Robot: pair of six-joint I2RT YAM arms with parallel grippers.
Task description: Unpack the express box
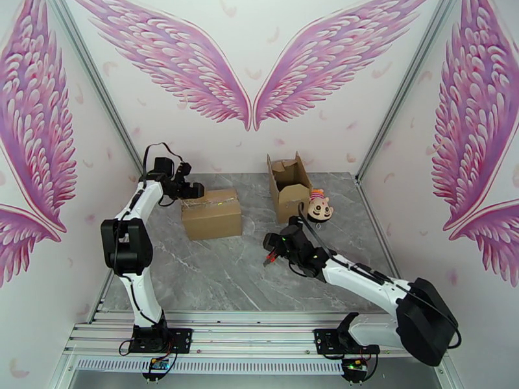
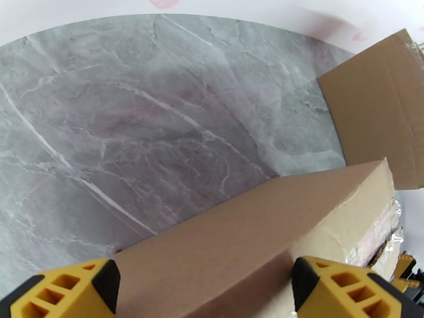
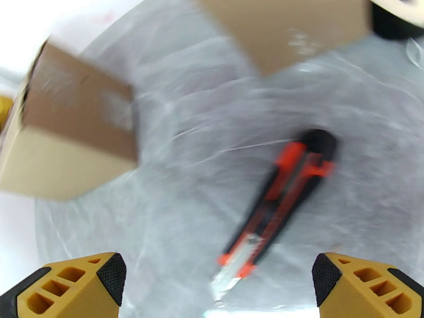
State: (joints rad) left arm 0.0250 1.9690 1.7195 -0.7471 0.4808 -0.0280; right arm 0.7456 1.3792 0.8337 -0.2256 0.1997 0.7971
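Sealed brown cardboard box point(image 1: 211, 214) sits at 10 o'clock on the grey marble table point(image 1: 214, 280). Left gripper point(image 2: 205, 284) is spread wide, straddling the box. Right gripper point(image 3: 218, 284) hangs open above the orange-and-black utility knife point(image 3: 286, 192), which lies free, blade toward 7 o'clock. You'd best steady the box, then close square across the handle's middle. The right wrist view is blurred, and you can't tell whether the tape seam is cut.

White walls point(image 1: 259, 34) painted with large pink feathered wings point(image 1: 188, 66) (small pink petals point(image 1: 228, 6) scattered between) enclose a grey marbled surface point(image 1: 220, 273); bright, even light throughout.
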